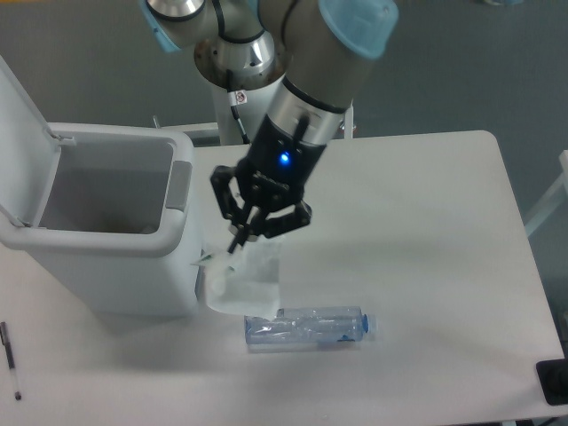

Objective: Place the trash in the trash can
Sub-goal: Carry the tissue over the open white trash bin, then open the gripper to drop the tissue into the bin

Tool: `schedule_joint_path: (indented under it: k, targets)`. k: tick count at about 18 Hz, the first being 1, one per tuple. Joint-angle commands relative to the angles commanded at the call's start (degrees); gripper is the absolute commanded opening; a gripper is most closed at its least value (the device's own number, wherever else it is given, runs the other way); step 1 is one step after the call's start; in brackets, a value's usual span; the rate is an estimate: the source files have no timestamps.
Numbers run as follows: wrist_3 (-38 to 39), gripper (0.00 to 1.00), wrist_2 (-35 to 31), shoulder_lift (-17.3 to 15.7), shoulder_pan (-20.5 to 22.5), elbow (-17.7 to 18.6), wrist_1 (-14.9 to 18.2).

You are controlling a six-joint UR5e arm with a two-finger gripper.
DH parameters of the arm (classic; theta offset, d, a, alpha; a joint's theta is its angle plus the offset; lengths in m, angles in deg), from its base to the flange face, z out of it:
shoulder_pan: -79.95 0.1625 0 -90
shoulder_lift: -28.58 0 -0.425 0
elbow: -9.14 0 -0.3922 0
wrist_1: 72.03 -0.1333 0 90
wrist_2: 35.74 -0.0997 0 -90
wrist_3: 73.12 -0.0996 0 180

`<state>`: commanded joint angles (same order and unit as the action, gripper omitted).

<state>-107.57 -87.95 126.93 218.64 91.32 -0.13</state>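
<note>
One crushed clear bottle [306,327] lies on the table [426,231] nearest the camera, with one thin black pen [10,358] at the front left edge. High up and to the left of the bottle, the gripper [241,245] pinches the single crumpled white wrapper [241,288], which hangs off the table beside the front right corner of the one trash can [106,266]. The carrying step appears underway; the next move likely calls for lifting the wrapper over the rim beneath the open lid [22,142] and letting go.
</note>
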Motion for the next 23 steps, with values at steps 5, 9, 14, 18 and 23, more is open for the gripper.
schedule_joint_path:
  k: [5, 9, 14, 18, 23]
  targets:
    - [-0.1, 0.0, 0.6, -1.8, -3.6, 1.8, -0.1]
    - [-0.5, 0.0, 2.3, -9.3, -4.7, 7.7, -0.3]
    - [-0.5, 0.24, 5.0, -11.0, -5.2, 11.9, -4.6]
    - [-0.5, 0.99, 4.9, -10.8, -5.4, 12.6, -4.8]
    - [-0.4, 1.0, 4.9, -11.1, -5.4, 13.2, -4.7]
